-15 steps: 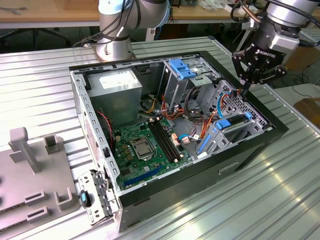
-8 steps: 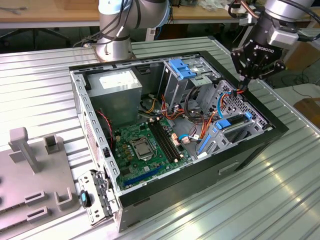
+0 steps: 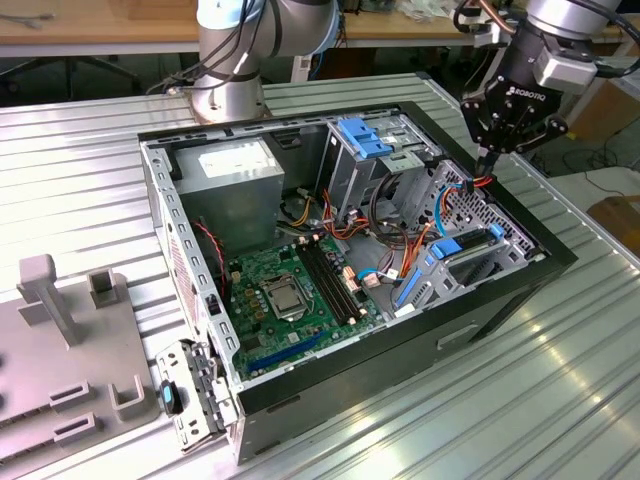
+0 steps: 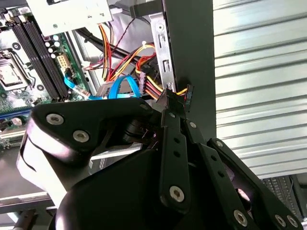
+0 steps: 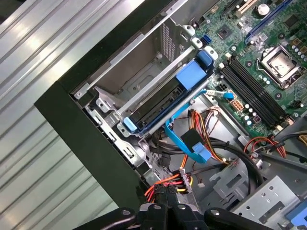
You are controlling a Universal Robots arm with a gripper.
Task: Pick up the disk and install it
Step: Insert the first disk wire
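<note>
- The black two-finger gripper (image 4: 175, 108) is pinched shut on nothing, just above the black power plug (image 4: 186, 93) with its red, yellow and orange wires; once held, the plug is best kept square to its socket, with no twist in the leads.
- The disk (image 5: 160, 106), a flat dark slab in a blue plastic bracket, sits inside the grey metal bay (image 5: 144, 72) at the case's edge.
- Its long axis runs along the bay, with a blue tab at each end and one long edge facing the cables.

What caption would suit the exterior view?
Empty end effector hovers by a wired plug over the open case, the disk already seated inside.
</note>
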